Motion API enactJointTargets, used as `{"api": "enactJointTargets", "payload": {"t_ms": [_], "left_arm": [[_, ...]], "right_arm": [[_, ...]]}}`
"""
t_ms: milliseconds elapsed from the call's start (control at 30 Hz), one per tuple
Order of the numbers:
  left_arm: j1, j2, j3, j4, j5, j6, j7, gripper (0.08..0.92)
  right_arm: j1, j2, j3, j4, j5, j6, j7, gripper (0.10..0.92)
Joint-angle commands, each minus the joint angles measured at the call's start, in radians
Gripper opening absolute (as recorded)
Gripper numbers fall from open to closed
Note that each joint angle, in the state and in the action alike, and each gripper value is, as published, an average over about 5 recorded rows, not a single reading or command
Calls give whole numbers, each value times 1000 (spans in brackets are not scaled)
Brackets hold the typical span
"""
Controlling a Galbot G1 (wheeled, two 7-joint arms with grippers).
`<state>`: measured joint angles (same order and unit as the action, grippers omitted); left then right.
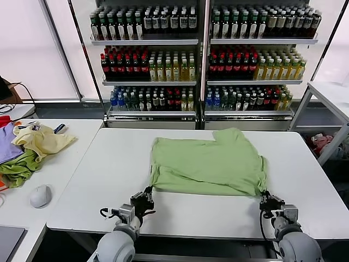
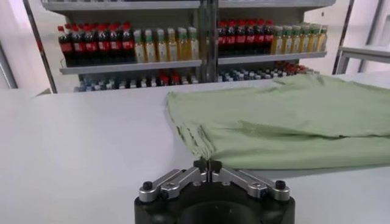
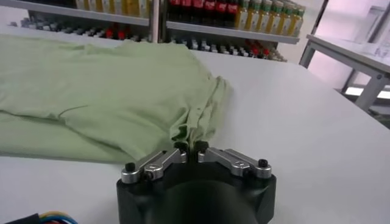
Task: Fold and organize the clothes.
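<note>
The polo shirt [image 1: 207,161] lies in the centre of the head view, on the white table [image 1: 305,180], folded into a rough rectangle with one sleeve projecting at its upper right. No collar, buttons or print are visible from this side.

The left gripper [image 1: 143,201] sits in the lower left of centre, at the shirt's lower-left corner. In the left wrist view its jaws are pressed together with the hem pinched between them. The right gripper [image 1: 270,203] sits at lower right, near the shirt's lower-right corner. Its jaws are likewise clenched on the bunched edge of cloth.

Handling assessment: the cloth appears thin, light and limp. It should drape and crease readily, and layers may slide over one another when lifted. Ripples at both lower corners suggest the fabric gathers easily. The best holds look to be those two lower corners, pinching all layers together.

At far left, a heap of garments [image 1: 30,150] and a computer mouse [image 1: 40,195] occupy a neighbouring table.
</note>
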<state>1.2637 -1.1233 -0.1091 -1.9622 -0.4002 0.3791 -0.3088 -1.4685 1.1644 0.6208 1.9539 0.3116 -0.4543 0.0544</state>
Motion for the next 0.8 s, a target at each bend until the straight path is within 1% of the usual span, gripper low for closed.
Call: {"api": "enactJointTargets", "payload": {"t_ms": [33, 267, 467, 533, 633, 700, 800], "left_arm": [[157, 34, -26, -138, 23, -4, 2, 88], [268, 95, -87, -199, 20, -6, -3, 88], [329, 115, -121, -232, 22, -5, -7, 88], [343, 116, -131, -240, 22, -3, -7, 88], [359, 114, -138, -255, 26, 4, -5, 92], [366, 112, -139, -268, 34, 12, -6, 117], [368, 110, -144, -287, 46, 20, -7, 193]], "right_arm": [[-138, 16, 8, 131, -26, 2, -1, 163], [-209, 23, 41, 173, -48, 10, 1, 163], [-237, 25, 46, 198, -58, -1, -12, 166], [-243, 26, 43, 209, -63, -3, -21, 188], [-246, 29, 41, 231, -64, 12, -29, 261], [-245, 28, 43, 250, -64, 37, -34, 322], [-240, 19, 55, 282, -61, 88, -33, 408]]}}
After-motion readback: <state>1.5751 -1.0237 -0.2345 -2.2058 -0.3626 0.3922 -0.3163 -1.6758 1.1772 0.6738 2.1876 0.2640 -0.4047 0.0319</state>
